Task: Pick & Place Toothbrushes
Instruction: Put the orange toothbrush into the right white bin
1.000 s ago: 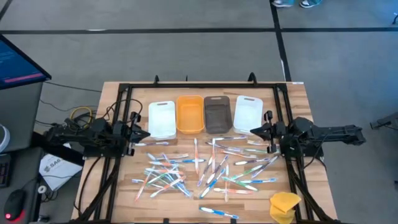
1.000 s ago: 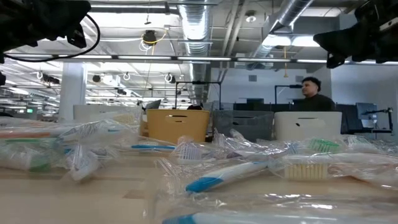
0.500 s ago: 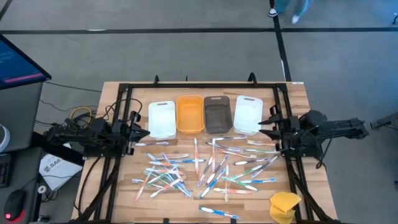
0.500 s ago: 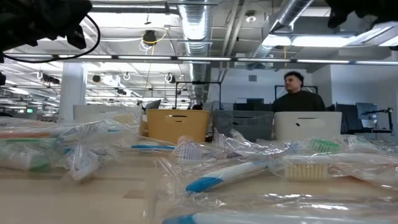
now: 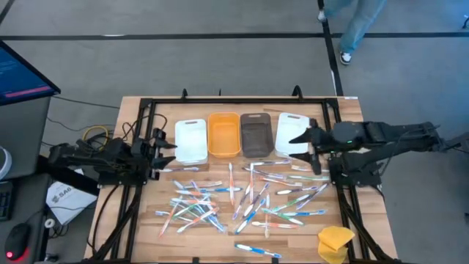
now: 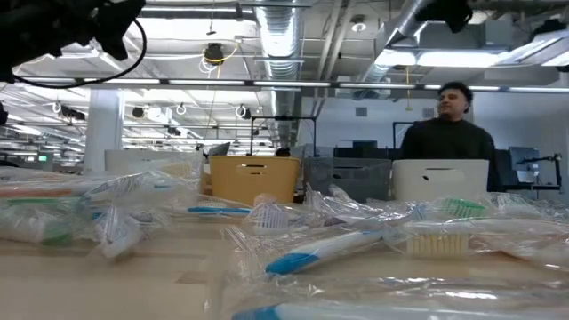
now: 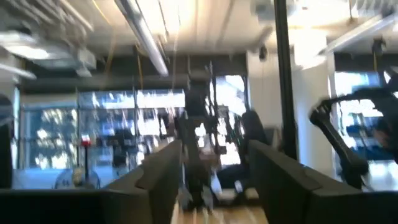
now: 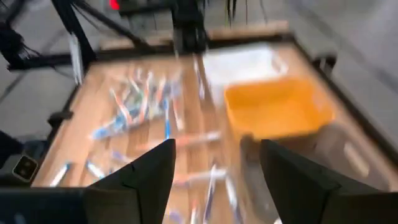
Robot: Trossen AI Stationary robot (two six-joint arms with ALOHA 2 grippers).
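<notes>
We hover the right gripper point(image 5: 302, 144), jaws apart and empty, near the toothbrushes point(image 5: 242, 196); left gripper point(image 5: 163, 152) likewise; single one out first.

Left pincer point(image 5: 165, 152) parted, empty; right pincer point(image 5: 305, 145) parted, empty, arm extended inward.

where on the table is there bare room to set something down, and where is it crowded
Bare wood shows along the table's left side, between the frame rail and the toothbrushes, and in a strip between the pile and the yellow sponge. Crowded: the middle, thick with toothbrushes, and the back, where four bins stand side by side.
</notes>
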